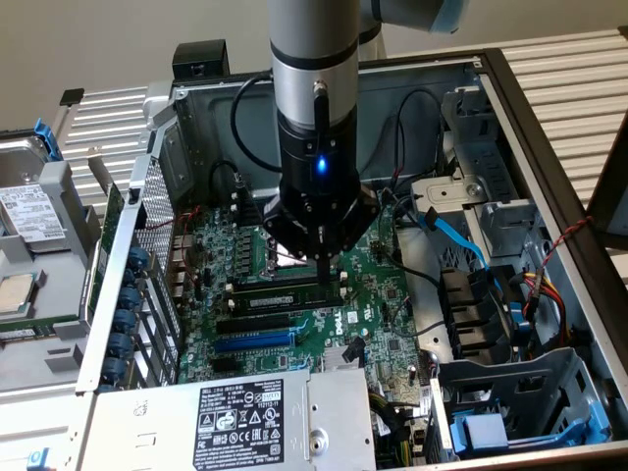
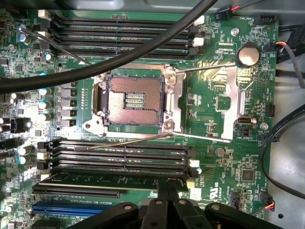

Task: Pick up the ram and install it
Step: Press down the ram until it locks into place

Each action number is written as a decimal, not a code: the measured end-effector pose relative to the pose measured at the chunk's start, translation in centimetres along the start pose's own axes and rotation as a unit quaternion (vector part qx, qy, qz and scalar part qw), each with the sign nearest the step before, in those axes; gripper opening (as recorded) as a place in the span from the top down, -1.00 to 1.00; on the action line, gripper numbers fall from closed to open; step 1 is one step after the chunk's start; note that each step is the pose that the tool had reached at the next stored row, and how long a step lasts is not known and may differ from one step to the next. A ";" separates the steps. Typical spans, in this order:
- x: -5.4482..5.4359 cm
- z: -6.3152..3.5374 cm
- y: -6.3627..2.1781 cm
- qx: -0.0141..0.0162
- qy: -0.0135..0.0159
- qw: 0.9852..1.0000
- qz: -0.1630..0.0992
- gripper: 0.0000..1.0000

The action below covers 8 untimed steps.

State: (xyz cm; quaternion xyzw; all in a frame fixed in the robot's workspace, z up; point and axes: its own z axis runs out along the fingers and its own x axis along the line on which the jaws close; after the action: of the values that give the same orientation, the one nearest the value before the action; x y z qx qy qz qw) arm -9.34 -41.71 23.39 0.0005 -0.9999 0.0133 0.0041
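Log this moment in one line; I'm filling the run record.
hand: shut | touching: ram, lying in a slot beside the empty CPU socket | place: motherboard, open computer case

black cable (image 2: 119, 57) crossing above memory slots (image 2: 119, 28)

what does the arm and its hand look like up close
The arm is a smooth silver-grey cylinder with a pale blue joint cap near the top. Below it sits a black round wrist section with a small glowing blue light, and a black cable loops alongside. The hand is black, flaring wide and then narrowing to slim dark fingers.
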 end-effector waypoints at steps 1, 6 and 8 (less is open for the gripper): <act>0.0 0.04 0.00 0.000 0.000 1.000 0.000 0.79; 0.0 0.25 0.01 0.000 0.000 1.000 0.000 0.79; 0.0 0.31 0.01 -0.001 0.000 1.000 0.000 0.79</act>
State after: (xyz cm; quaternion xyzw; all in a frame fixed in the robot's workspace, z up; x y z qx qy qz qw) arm -9.34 -41.72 23.07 0.0005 -0.9999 0.0127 0.0041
